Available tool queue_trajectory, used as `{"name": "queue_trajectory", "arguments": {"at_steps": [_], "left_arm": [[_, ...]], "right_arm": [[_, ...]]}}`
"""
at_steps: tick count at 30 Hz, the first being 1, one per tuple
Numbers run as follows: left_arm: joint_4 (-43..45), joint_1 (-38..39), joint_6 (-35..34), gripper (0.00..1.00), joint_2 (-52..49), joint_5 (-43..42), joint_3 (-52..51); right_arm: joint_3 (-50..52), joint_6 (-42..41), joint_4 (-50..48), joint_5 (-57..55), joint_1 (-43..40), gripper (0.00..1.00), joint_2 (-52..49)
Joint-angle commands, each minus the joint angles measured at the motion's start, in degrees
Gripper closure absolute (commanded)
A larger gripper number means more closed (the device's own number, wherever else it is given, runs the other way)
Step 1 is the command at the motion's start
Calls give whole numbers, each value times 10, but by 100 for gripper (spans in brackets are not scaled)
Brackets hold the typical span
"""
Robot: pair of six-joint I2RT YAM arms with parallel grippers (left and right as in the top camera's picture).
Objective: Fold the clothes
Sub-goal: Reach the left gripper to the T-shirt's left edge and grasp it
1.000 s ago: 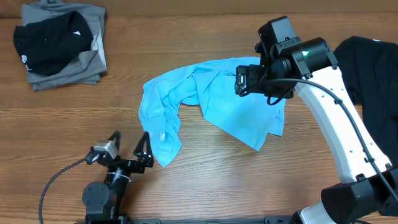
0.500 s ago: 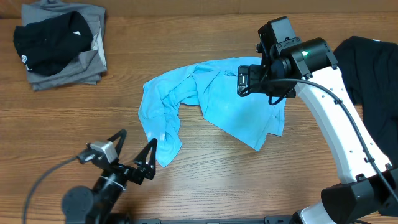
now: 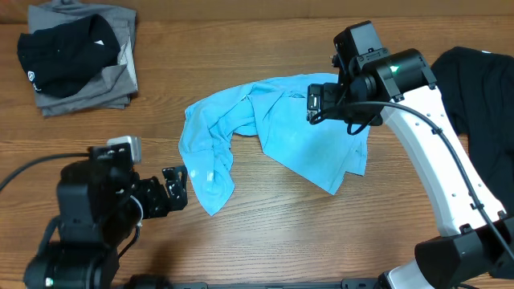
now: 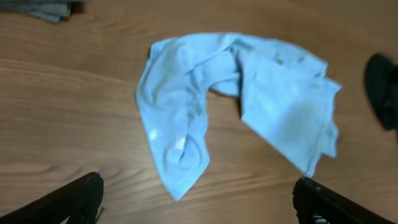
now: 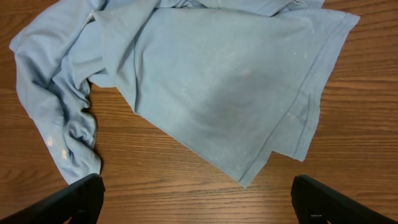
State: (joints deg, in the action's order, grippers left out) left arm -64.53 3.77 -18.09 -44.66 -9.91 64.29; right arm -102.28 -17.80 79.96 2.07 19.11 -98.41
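A light-blue T-shirt (image 3: 273,128) lies crumpled on the wooden table, bunched at its left and flatter at its right. No print shows on it. My right gripper (image 3: 315,106) hovers above the shirt's upper right part, open and empty. In the right wrist view the shirt (image 5: 211,81) fills the upper frame, with the open jaws (image 5: 199,199) over bare wood below its hem. My left gripper (image 3: 175,189) is open and empty just left of the shirt's lower tip. In the left wrist view the shirt (image 4: 236,99) lies ahead of the open jaws (image 4: 199,202). A large black T-shirt (image 3: 482,96) lies at the right edge.
A folded pile of grey and black clothes (image 3: 80,56) sits at the back left, and its edge shows in the left wrist view (image 4: 43,7). The right arm's white links (image 3: 434,160) cross the table's right side. Bare wood lies in front of the blue shirt.
My left arm has swung up from low at the front edge, and its gripper now points at the shirt's lower left tip. The right arm and the shirt have not moved.
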Motion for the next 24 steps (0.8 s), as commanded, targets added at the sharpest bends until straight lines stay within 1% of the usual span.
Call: {"name": "queue_trajectory", "arguments": {"at_steps": [1, 5, 7, 10, 12, 18, 21, 24], "left_arm": [[-17, 45, -26, 0, -10, 89, 21], [-50, 122, -84, 0, -18, 186, 21], [-61, 161, -113, 0, -23, 209, 20], [-40, 206, -120, 0, -32, 208, 17], [-20, 222, -124, 0, -41, 198, 16], [5, 225, -124, 0, -84, 132, 15], [-11, 225, -130, 0, -131, 117, 15], [-50, 225, -170, 0, -197, 122, 15]], "right_arm": [[0, -1, -3, -8, -13, 0, 4], [0, -1, -4, -8, -29, 0, 4], [0, -1, -4, -8, -39, 0, 4], [0, -1, -3, -8, -52, 0, 4], [0, -1, -2, -8, -61, 0, 3], [0, -1, 6, -7, -70, 0, 3], [0, -3, 14, -7, -70, 0, 3], [0, -6, 23, -7, -70, 0, 3]]}}
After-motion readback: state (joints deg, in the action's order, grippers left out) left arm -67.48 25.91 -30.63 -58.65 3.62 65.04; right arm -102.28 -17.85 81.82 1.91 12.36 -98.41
